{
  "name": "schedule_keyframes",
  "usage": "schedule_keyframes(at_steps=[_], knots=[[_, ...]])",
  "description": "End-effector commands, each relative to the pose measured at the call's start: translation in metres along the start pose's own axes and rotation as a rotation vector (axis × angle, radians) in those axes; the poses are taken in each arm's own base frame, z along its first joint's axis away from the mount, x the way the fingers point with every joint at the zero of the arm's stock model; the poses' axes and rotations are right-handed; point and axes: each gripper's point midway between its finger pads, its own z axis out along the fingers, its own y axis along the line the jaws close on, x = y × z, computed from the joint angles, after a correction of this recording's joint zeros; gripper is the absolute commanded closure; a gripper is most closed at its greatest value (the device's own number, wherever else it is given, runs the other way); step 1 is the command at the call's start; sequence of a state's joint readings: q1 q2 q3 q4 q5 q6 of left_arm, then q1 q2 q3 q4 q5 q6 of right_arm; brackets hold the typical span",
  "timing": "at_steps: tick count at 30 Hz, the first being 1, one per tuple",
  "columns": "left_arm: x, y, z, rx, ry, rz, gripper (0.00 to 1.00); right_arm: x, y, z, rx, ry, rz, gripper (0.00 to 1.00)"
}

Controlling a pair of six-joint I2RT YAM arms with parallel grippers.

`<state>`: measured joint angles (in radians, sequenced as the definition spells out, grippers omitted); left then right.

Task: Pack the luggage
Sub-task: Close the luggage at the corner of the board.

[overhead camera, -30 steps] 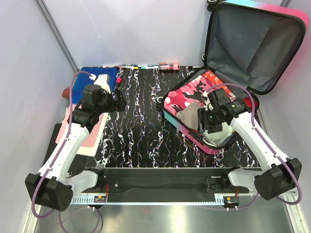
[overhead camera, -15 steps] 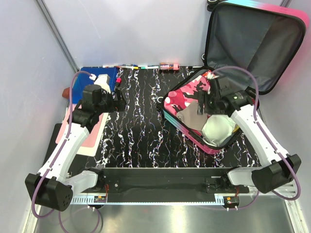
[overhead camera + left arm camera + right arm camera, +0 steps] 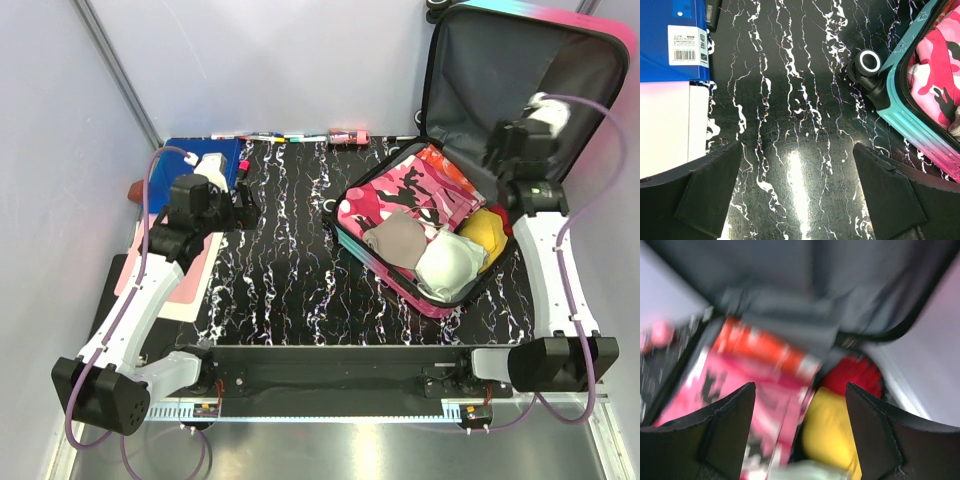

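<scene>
Left of the open luggage (image 3: 480, 70), blue folder (image 3: 670, 20) beside left gripper (image 3: 797, 155); that and right gripper (image 3: 800, 390) both splayed, empty.

The luggage (image 3: 510, 80) lies open at the tabletop's far right corner: teal-pink base flat and filled, grey-lined lid standing upright behind it, perhaps leaning slightly back.

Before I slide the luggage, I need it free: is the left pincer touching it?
Apart. Top view shows bare marbled table between the left pincer and the luggage.
</scene>
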<state>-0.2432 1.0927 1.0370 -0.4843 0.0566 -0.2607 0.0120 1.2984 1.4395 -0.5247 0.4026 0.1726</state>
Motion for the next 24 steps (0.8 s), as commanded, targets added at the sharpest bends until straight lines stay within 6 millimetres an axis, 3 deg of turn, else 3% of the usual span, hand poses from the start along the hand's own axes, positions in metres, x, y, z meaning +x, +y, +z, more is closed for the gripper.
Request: schedule_keyframes(at_steps=[1, 4, 8, 15, 20, 24], knots=[[-0.010, -0.007, -0.003, 0.033, -0.045, 0.006, 0.01, -0.101, -0.045, -0.009, 0.123, -0.368, 0.150, 0.21], [-0.008, -0.007, -0.001, 0.029, -0.038, 0.005, 0.01, -0.123, -0.077, 0.001, 0.196, -0.442, 0.175, 0.21], [-0.008, -0.006, -0.001, 0.030, -0.039, 0.005, 0.01, -0.156, -0.095, 0.010, 0.191, -0.601, 0.187, 0.21], [-0.006, -0.002, 0.001, 0.008, -0.034, 0.007, 0.01, -0.190, -0.102, 0.028, 0.163, -0.704, 0.141, 0.20], [-0.006, 0.001, 0.002, -0.006, -0.036, 0.008, 0.01, -0.198, -0.110, 0.054, 0.189, -0.737, 0.112, 0.20], [-0.005, 0.003, 0.004, -0.017, -0.031, 0.012, 0.01, -0.207, -0.114, 0.063, 0.215, -0.766, 0.075, 0.20]])
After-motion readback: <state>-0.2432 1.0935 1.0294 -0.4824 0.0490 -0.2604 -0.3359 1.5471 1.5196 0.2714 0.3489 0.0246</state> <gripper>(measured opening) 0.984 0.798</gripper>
